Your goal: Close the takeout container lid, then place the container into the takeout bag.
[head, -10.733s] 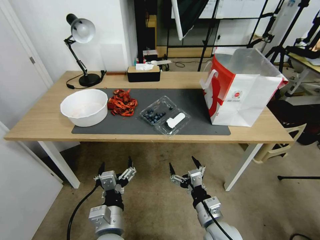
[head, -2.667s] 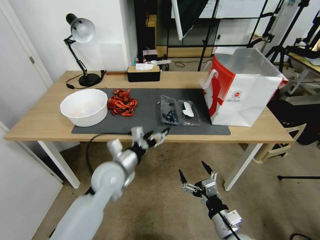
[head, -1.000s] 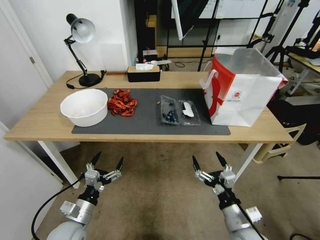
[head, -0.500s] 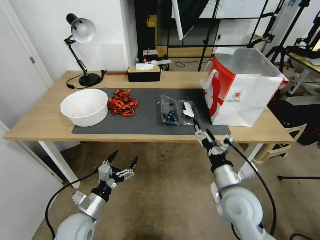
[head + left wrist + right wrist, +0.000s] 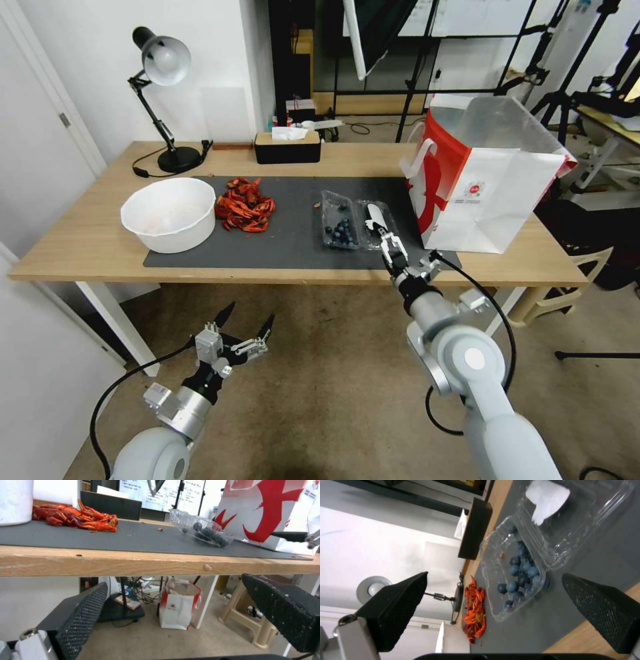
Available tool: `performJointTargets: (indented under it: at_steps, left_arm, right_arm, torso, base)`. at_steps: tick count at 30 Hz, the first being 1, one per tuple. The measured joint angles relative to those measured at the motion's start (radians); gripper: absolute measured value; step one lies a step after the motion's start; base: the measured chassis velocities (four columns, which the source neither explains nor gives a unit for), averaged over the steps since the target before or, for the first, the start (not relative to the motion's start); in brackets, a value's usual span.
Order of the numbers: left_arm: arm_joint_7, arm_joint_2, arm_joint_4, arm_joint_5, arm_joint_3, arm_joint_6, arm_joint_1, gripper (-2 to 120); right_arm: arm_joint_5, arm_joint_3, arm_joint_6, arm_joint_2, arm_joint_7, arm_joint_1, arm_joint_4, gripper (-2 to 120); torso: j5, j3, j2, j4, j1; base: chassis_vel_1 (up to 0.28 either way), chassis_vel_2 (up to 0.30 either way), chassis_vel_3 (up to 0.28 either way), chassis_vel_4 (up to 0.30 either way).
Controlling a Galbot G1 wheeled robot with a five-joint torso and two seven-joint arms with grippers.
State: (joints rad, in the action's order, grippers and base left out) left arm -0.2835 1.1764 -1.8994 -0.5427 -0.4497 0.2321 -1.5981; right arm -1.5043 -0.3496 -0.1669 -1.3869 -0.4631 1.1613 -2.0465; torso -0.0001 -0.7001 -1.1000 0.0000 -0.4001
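The takeout container lies open and flat on the dark mat, blueberries in its left half. Its lid, carrying a white label, is the half nearer the takeout bag, which stands upright and open at the mat's right end. My right gripper is open at the table's front edge, just short of the lid's near rim. In the right wrist view the container and lid lie ahead of the spread fingers. My left gripper hangs open over the floor, about level with the tabletop.
A white bowl and a pile of red crayfish sit on the mat's left part. A black tissue box and a desk lamp stand at the back. Another bag stands under the table.
The right arm rose from over the floor to the table's front edge, its gripper now at the lid. The left arm sank slightly. Much earlier the container was shifted toward the bag.
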Motion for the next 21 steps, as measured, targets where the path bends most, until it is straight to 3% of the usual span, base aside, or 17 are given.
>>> performJointTargets:
  at_steps: [21]
  left_arm:
    - [-0.003,0.004,0.017,-0.005,-0.01,0.01,-0.001,100]
  right_arm:
    - [-0.027,0.024,-0.018,-0.035,-0.026,-0.095,0.135,100]
  torso:
    - [0.0001,0.0,0.0,-0.0001,0.0]
  base:
    - [0.0,0.0,0.0,0.0]
